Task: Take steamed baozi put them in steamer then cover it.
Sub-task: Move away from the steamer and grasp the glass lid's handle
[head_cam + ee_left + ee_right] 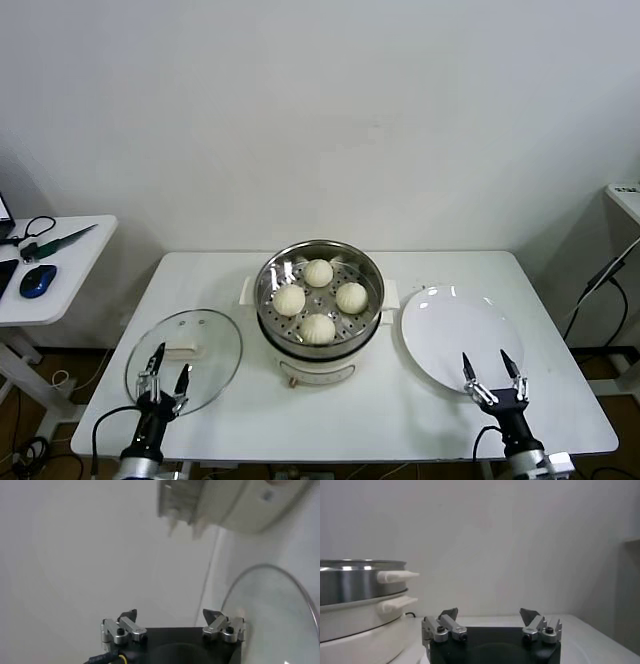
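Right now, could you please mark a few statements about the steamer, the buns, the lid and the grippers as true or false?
1. Four baozi sit inside the steamer. True.
2. The glass lid covers the steamer. False: it lies on the table, on the robot's left side of the steamer.
3. The white plate holds one bun. False: it is bare.
4. The right gripper is open and holds nothing. True.
5. The left gripper is clamped on the lid's handle. False: it is open, holding nothing.
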Robot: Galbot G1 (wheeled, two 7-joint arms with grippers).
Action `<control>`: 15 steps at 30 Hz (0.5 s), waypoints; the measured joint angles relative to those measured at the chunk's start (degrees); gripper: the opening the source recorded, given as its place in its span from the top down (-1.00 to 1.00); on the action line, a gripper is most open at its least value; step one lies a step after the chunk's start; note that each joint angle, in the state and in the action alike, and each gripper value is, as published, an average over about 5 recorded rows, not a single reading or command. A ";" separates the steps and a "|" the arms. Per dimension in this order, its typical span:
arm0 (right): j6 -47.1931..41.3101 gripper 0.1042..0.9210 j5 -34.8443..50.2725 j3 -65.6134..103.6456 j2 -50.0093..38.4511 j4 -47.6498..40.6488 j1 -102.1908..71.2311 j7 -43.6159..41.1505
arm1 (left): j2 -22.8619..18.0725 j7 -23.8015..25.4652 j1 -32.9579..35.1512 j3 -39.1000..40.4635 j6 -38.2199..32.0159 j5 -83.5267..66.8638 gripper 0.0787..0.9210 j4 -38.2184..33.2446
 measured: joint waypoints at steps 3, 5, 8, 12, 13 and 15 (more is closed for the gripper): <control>0.43 -0.76 -0.56 0.00 0.82 0.07 -0.42 0.05 | 0.04 -0.95 -1.78 -0.04 1.61 3.41 -0.77 2.92; 0.64 -0.76 -0.85 0.00 1.27 0.12 -0.66 0.08 | 0.05 -1.40 -3.05 0.03 2.65 5.15 -0.77 4.64; 0.86 -0.76 -1.18 0.00 1.84 0.14 -1.01 0.11 | 0.15 -1.88 -5.03 0.28 3.96 7.28 -0.77 6.91; 1.12 -0.76 -1.38 0.00 2.14 0.07 -1.46 0.13 | 0.54 -2.19 -7.74 0.79 5.21 9.38 -0.77 9.67; 1.19 -0.76 -1.40 0.00 2.18 0.03 -1.55 0.13 | 0.62 -2.19 -8.42 0.93 5.51 9.83 -0.77 10.31; 1.34 -0.76 -1.44 0.02 2.28 -0.05 -1.72 0.14 | 0.77 -2.13 -9.72 1.22 6.05 10.64 -0.77 11.51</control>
